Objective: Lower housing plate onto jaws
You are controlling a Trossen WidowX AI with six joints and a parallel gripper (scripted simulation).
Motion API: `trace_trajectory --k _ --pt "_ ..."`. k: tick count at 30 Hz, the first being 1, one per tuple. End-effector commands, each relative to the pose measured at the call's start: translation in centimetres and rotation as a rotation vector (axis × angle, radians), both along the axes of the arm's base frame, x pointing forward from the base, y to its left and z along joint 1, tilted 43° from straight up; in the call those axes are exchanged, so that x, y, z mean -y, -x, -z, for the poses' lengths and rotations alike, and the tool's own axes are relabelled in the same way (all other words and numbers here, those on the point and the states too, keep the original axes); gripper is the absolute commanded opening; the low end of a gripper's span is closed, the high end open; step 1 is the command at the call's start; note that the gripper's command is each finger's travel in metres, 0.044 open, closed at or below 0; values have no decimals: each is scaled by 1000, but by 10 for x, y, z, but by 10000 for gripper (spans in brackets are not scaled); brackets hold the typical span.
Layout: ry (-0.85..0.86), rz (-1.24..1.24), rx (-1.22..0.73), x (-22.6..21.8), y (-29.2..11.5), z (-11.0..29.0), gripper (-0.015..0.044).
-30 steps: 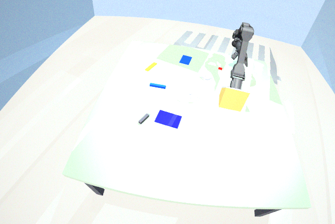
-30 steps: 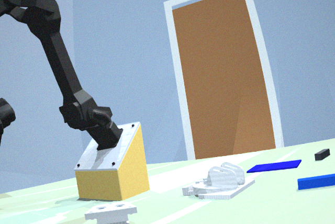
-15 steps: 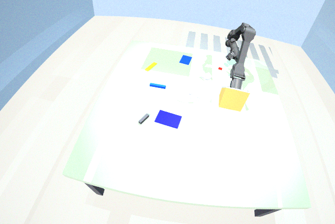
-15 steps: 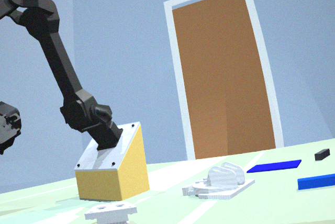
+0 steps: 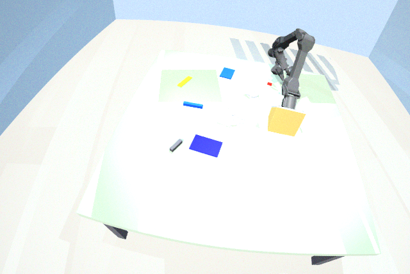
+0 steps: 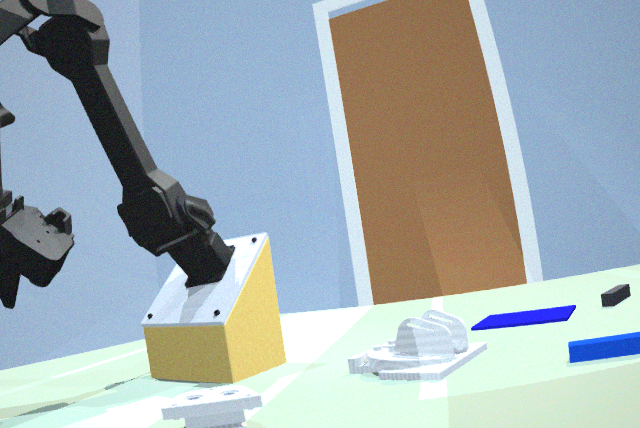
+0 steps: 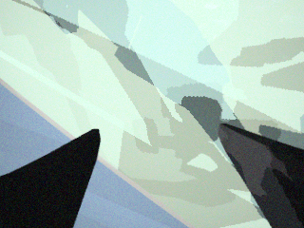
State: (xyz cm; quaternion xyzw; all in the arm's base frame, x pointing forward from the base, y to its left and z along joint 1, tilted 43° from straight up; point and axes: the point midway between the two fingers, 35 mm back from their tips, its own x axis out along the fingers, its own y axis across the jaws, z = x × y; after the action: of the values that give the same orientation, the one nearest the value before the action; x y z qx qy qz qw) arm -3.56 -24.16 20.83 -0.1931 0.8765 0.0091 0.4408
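A white base [image 6: 413, 375] carries two upright, rounded white jaws [image 6: 422, 338]. This assembly is washed out in the top view [image 5: 231, 120]. A separate white piece with two round holes [image 6: 211, 404] [image 5: 252, 95], which looks like the housing plate, sits apart from the jaws on a narrower white block. Its lower part is cut off in the exterior view. My gripper [image 7: 161, 131] [image 5: 286, 75] is open and empty, fingers wide apart above the table. It is at the left edge of the exterior view, away from both white pieces.
The arm stands on a yellow sloped pedestal [image 5: 285, 121] [image 6: 258, 320]. A small red block [image 5: 269, 84] lies near the gripper. Also on the table are a light blue plate [image 5: 227, 73], a yellow bar [image 5: 184, 81], a blue bar [image 5: 193, 104], a dark blue plate [image 5: 205, 145] and a dark bar [image 5: 175, 145].
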Motion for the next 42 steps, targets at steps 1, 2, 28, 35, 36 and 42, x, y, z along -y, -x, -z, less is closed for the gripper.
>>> trace_trajectory --k 1,2,28,35,36,42 --pt "-26 -90 -25 1 -11 4 440" --pt "-33 -112 -31 2 -13 4 440" --pt "-175 -693 -202 -2 -88 26 440" --pt "-206 -848 -258 -7 -108 32 440" --pt "-210 -870 -267 -8 -111 33 440" --pt "-234 -1001 -320 -14 -127 38 440"
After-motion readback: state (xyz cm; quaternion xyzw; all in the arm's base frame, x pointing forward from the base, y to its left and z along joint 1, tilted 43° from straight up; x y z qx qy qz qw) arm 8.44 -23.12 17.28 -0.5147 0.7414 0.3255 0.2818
